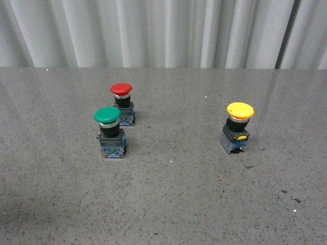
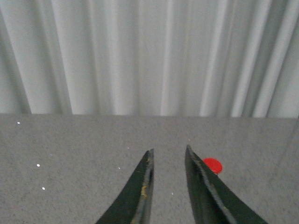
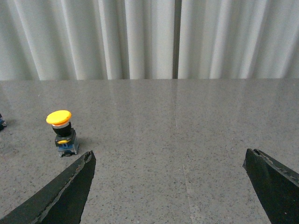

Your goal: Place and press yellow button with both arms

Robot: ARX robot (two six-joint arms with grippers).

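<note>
The yellow button stands upright on the grey table at the right, with a yellow cap, silver collar, black body and blue-grey base. It also shows in the right wrist view as the yellow button, beyond one fingertip of my right gripper, which is open with bare table between its fingers. My left gripper is partly open, holding nothing, over bare table. Only part of one arm shows in the front view, at the lower left corner.
A green-capped button and a red-capped button stand at the table's left. The red cap peeks out beside the left gripper's finger. White curtain hangs behind the table's far edge.
</note>
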